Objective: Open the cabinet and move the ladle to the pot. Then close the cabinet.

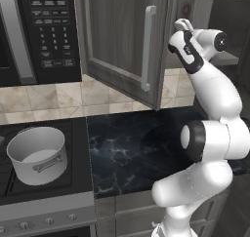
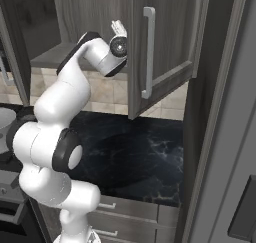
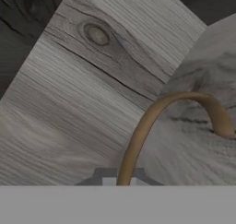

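1. Grey-brown wood grain surrounds your hand: the cabinet (image 1: 122, 41) stands with both doors swung open, and the arm reaches up between them into its interior.
2. Look at the left door (image 1: 128, 46) in the left base view; it angles out over the counter, its silver bar handle (image 1: 148, 48) facing you. The right door (image 2: 160, 47) in the right base view does the same on the other side of the cabinet, with its own bar handle (image 2: 148, 52).
3. Your gripper (image 3: 120, 179) sits inside the cabinet, just above the lower shelf (image 2: 55, 54). In the base views you see the wrist at the shelf's front edge, between the two doors.
4. The ladle (image 3: 177, 121) is in the cabinet, right in front of the hand camera: its brownish handle rises from between the finger tips and curves over into a hook against the wood-grain wall behind.
5. The jaws appear closed on the ladle's handle, which runs straight down into the spot between the fingers; the tips themselves are mostly cut off at the frame's bottom, so you cannot confirm the contact.
6. The pot (image 1: 36, 155) stands well below and to the left of the cabinet, on the stove (image 1: 44, 182), beneath the black microwave (image 1: 41, 31). Its pale inside holds nothing.
7. Dark marbled countertop (image 1: 132, 148) lies directly under the open cabinet.
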